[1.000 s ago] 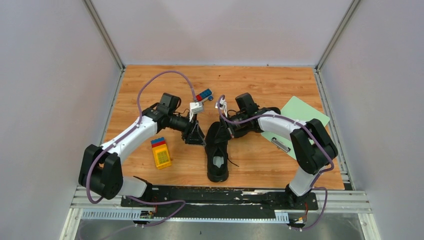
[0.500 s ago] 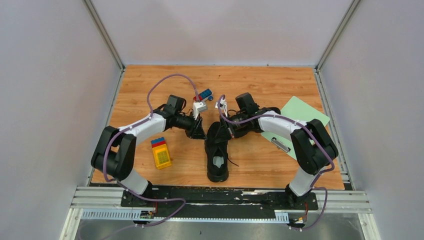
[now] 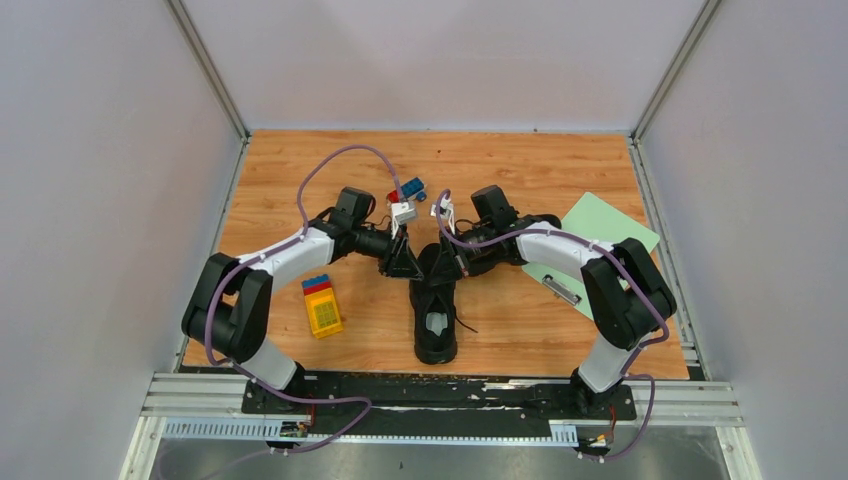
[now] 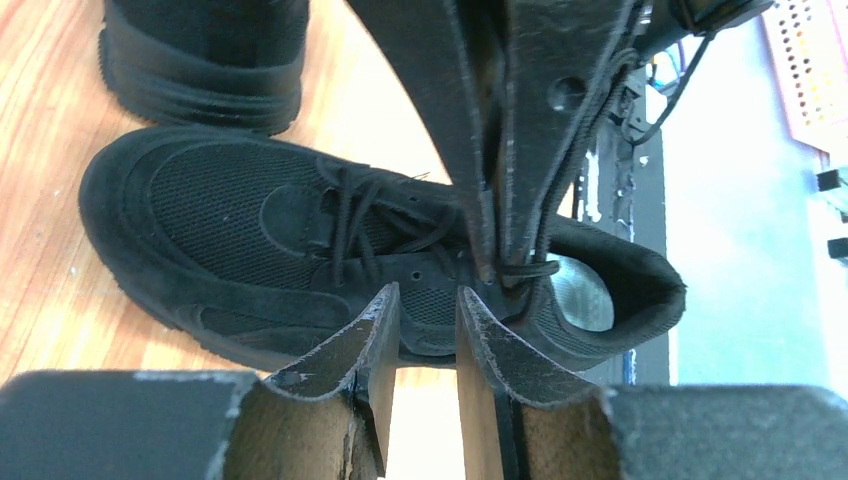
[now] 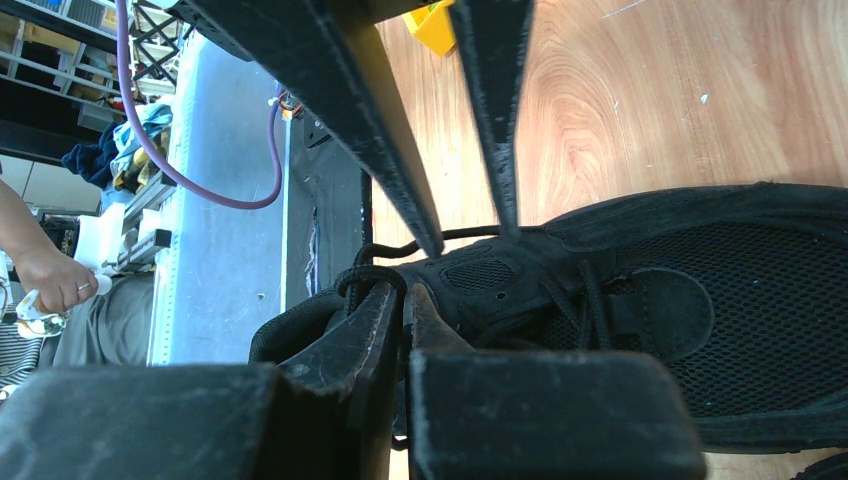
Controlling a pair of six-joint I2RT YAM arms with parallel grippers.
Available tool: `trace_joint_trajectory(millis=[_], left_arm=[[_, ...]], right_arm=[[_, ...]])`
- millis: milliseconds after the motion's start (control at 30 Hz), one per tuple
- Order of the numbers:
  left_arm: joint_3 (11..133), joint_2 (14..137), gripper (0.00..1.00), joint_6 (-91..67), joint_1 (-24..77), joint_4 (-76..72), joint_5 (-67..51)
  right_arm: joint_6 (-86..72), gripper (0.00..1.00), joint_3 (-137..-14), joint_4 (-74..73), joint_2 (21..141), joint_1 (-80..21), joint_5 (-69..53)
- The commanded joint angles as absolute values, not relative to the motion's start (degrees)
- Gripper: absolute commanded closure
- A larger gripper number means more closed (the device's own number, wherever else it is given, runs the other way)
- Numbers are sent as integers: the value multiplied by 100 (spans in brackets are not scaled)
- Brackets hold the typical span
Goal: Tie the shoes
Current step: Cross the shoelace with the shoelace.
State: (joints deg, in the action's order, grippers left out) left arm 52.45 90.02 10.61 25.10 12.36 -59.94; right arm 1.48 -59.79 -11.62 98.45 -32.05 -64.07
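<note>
1. Black mesh shoe (image 3: 437, 320), matte trim, lies on the wood-grain worktop (image 3: 300, 180), heel toward the arms; second shoe (image 4: 200, 50) beside its toe.
2. Right hand (image 5: 402, 295) pinches the thin corded lace (image 4: 530, 268) by the collar.
3. Left hand (image 4: 425, 300): worn wedge-shaped jaws narrowly apart, nothing seen between.

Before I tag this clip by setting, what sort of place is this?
Probably a robotics lab test cell: a wooden table walled by pale panels on aluminium posts, with two arms bolted at its edge.
</note>
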Motion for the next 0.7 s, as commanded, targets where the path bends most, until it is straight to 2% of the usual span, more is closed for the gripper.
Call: trace_joint_trajectory(millis=[0,667], left_arm=[[5253,8742,66,1339,2571,1229,-6487],[5494,8622,68,2369,2820,2149,-6498]], right_arm=[[121,96,-6022,-879,9720,-3169,-6550],[35,95,-6091,-881,9848,-3120,-6597]])
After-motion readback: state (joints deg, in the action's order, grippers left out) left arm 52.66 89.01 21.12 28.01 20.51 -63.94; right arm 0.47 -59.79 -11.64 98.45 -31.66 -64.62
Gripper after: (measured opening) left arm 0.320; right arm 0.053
